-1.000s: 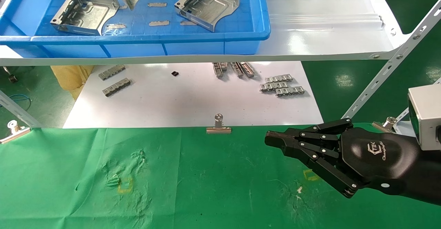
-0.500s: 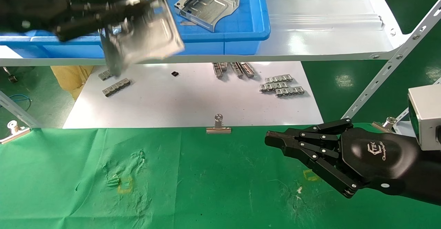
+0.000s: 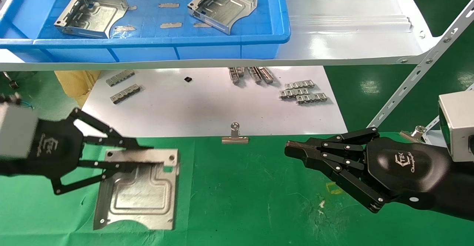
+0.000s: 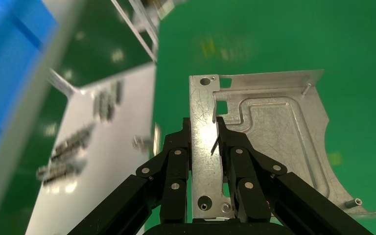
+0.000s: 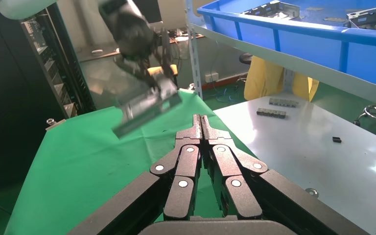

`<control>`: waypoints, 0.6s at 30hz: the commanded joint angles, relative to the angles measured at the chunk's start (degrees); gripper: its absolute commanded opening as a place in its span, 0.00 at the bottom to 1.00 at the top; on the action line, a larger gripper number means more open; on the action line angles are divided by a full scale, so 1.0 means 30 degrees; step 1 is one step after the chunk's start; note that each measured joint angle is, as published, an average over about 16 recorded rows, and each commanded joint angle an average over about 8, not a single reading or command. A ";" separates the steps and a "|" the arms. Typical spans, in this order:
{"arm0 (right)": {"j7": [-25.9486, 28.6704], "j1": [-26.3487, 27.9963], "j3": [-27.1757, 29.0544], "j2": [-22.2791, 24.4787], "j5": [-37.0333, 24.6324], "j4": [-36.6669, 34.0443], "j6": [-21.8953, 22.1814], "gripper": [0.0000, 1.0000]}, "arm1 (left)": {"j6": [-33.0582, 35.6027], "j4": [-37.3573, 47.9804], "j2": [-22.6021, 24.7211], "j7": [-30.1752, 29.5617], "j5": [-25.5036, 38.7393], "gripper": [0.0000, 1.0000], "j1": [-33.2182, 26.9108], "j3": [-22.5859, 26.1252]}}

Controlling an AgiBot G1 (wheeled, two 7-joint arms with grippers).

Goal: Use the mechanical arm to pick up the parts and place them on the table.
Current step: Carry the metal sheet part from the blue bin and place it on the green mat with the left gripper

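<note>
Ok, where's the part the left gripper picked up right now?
In the head view the part is on the left, over the green table, clamped by its edge in the left gripper.

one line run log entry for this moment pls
left gripper shut on part, held over green table | right gripper shut, idle | two parts in blue tray

Head looks down; wrists close; all share table (image 3: pixel 237 201).
</note>
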 commanded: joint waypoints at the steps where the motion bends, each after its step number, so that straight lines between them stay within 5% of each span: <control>1: 0.0000 0.0000 0.0000 0.0000 0.0000 0.0000 0.0000 0.00 | -0.0048 -0.0251 -0.0304 0.0621 0.0449 0.00 0.0043 0.0754; 18: 0.0000 0.0000 0.0000 0.0000 0.0000 0.0000 0.0000 0.00 | -0.4118 -0.2028 -0.0298 0.1115 0.3485 0.00 0.2887 0.2441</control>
